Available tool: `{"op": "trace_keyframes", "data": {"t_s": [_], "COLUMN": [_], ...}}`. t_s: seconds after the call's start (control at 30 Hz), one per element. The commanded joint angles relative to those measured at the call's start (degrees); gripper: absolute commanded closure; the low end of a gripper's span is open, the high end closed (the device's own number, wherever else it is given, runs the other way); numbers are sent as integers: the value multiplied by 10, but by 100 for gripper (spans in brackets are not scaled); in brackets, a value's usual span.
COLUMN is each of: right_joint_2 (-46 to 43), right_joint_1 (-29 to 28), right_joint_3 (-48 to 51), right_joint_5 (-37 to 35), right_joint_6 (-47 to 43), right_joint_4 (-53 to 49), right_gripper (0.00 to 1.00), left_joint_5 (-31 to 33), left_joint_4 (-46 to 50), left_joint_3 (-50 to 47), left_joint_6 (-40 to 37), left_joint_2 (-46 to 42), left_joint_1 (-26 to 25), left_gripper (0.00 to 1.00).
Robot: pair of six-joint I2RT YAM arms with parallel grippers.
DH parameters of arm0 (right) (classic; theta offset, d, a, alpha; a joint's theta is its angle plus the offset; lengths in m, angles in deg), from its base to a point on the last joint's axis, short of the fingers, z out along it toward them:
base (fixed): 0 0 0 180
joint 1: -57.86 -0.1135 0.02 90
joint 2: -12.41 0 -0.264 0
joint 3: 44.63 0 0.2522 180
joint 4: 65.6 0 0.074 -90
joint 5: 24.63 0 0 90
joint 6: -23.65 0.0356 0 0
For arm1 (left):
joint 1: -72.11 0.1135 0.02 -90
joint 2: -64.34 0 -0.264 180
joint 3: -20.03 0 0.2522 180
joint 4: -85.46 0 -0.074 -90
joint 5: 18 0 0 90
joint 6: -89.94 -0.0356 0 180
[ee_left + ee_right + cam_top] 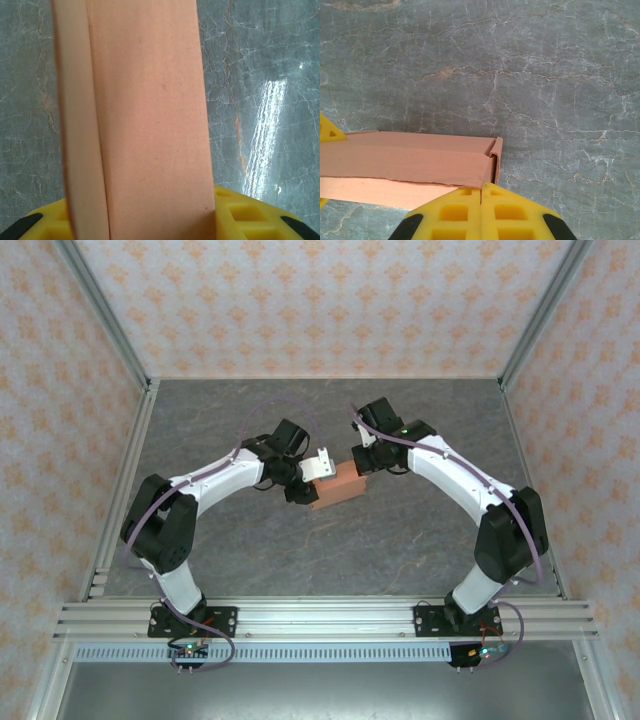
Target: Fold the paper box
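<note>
The paper box [338, 486] is a salmon-orange folded box held just above the middle of the table. My left gripper [303, 490] grips its left end. In the left wrist view the paper box [150, 110] runs up between the yellow fingers [250, 217], touching both. My right gripper [366, 462] is at the box's right end. Seen from the right wrist, the right gripper [481, 189] is shut with nothing between its fingers, its tip against the end corner of the paper box [410, 162], where a small flap stands up. A left finger [327, 132] shows at the box's far end.
The grey marbled table [456, 417] has free room on all sides of the box. Patterned walls and aluminium posts [105, 310] close in the back and sides. A rail [320, 618] carries the arm bases at the near edge.
</note>
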Motion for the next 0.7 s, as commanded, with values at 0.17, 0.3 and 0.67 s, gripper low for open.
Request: {"op": "trace_keyframes", "data": {"t_s": [0.17,0.3,0.67], "right_joint_2": [-4,-9,-15], "right_joint_1": [-2,0,21], "right_joint_3": [32,42,52], "right_joint_5": [-29,-36,-39], "right_joint_6": [14,-2,-45], "right_joint_4": [24,32,31], "right_gripper": [100,100,100], "left_joint_5": [33,34,39], "left_joint_4": [28,30,31], "left_joint_3": [11,13,13], "left_joint_6": [12,13,14], "left_joint_2": [12,14,15], "left_joint_1": [-1,-2,-1], "left_gripper": [60,60,60]}}
